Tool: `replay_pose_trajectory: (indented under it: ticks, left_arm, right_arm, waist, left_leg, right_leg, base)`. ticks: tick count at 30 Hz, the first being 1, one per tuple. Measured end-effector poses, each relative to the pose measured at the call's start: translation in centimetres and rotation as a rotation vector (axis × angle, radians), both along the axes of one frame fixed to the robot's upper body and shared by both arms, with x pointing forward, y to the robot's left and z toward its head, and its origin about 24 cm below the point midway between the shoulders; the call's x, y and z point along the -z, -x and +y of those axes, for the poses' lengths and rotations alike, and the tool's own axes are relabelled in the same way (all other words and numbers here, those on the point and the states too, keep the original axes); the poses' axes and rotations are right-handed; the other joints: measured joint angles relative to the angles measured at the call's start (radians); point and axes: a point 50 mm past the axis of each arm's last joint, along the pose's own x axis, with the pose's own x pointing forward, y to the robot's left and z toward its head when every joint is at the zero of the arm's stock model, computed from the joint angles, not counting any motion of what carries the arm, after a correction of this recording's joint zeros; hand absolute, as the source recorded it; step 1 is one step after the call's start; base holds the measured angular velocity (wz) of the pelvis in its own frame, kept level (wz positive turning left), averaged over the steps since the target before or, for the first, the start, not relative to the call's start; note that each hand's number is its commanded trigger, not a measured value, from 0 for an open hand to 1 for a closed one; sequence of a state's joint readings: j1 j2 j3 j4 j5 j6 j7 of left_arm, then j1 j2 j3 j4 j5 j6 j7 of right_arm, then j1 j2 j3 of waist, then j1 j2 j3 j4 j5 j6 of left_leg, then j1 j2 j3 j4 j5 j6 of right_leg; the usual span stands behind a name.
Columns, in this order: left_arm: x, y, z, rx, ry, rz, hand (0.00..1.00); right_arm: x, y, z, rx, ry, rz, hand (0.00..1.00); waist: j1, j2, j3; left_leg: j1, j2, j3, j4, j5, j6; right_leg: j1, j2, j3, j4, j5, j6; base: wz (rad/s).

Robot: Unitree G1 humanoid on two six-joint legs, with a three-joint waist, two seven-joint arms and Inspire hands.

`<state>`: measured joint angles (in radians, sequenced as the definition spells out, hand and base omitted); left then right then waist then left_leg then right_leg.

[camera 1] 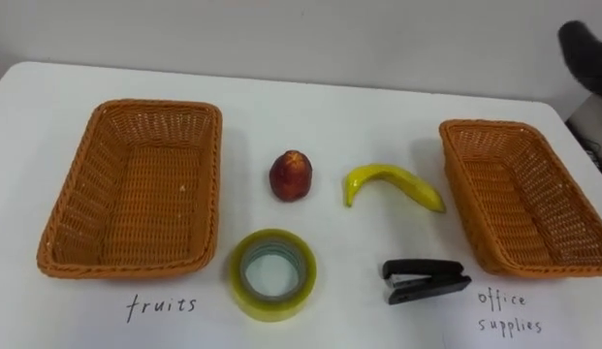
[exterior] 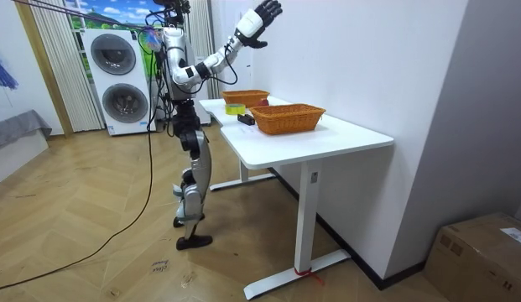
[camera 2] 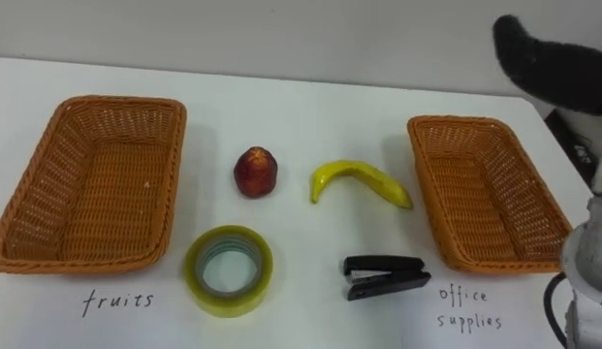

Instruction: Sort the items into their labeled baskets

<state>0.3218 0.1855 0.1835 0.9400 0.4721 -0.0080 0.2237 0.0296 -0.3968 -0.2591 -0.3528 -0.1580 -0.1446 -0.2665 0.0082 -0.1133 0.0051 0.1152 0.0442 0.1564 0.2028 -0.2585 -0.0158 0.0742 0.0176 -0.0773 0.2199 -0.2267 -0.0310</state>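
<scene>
1. sorting not started, as far as i can see: the fruit basket [camera 1: 78, 194] (robot's left, handwritten label below it) and the office basket [camera 1: 472, 194] (robot's right, also labelled) both hold nothing.
2. all 4 items lie on the table [camera 1: 378, 107] btw the baskets. the red apple [camera 1: 292, 175] and banana [camera 1: 393, 184] are in the far row, the tape roll [camera 1: 273, 274] and stapler [camera 1: 425, 280] in the near row. each lies apart from the others.
3. left to do is everything: apple + banana go to the fruit basket, tape + stapler to the office basket.
4. the right hand [exterior: 260, 21] is up high, well above the items, fingers spread and holding nothing.
5. view diffs:
   - eye views give the item layout and labels, but of the raised arm just a dark shape at the top right corner and, in the right eye, a pale stretch down the right edge.
   - room view shows the robot standing at the table's long side w/ that arm lifted and washing machines [exterior: 122, 84] behind it. the items there are small, but the tape, stapler and apple can be told apart.
</scene>
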Motion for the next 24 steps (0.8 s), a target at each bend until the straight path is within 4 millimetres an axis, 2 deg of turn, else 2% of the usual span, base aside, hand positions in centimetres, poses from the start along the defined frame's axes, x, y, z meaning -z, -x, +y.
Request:
replay_pose_trajectory:
  ticks: [5,12,18,24]
  left_arm:
    - [0.0,0.0,0.0,-0.001,0.002,0.003,0.0]
    - [-0.1,-0.4,0.4,0.0,0.005,0.002,0.0]
    - [0.1,0.0,0.3,-0.005,0.009,0.022,0.0]
    - [0.1,0.2,0.4,-0.014,0.003,0.039,0.0]
  right_arm:
    - [1.5,-0.3,0.3,-0.064,0.025,0.151,0.0]
    - [3.4,-0.7,1.5,-0.202,0.102,0.364,0.0]
    - [4.6,-1.0,1.9,-0.267,0.175,0.506,0.0]
    - [5.2,-1.0,1.9,-0.274,0.242,0.598,0.0]
  waist:
    - [0.003,0.001,-0.0011]
    - [0.018,-0.013,-0.0101]
    - [0.027,-0.022,-0.0078]
    - [0.026,-0.019,-0.0049]
  left_leg:
    - [-0.001,0.0,-0.005,-0.001,0.0,0.0]
    - [-0.002,0.0,0.001,-0.002,0.0,0.0]
    - [0.0,0.002,0.001,0.0,0.0,0.0]
    - [-0.008,0.001,0.002,0.001,0.001,0.002]
  right_leg:
    - [0.0,-0.001,-0.005,-0.001,0.0,0.0]
    - [-0.003,0.0,-0.002,0.0,0.001,-0.001]
    - [0.012,0.0,-0.007,-0.015,0.013,0.0]
    - [0.011,-0.001,-0.008,-0.018,0.02,0.002]
  base:
    - [0.02]
    - [-0.01]
    - [0.0]
    - [0.0]
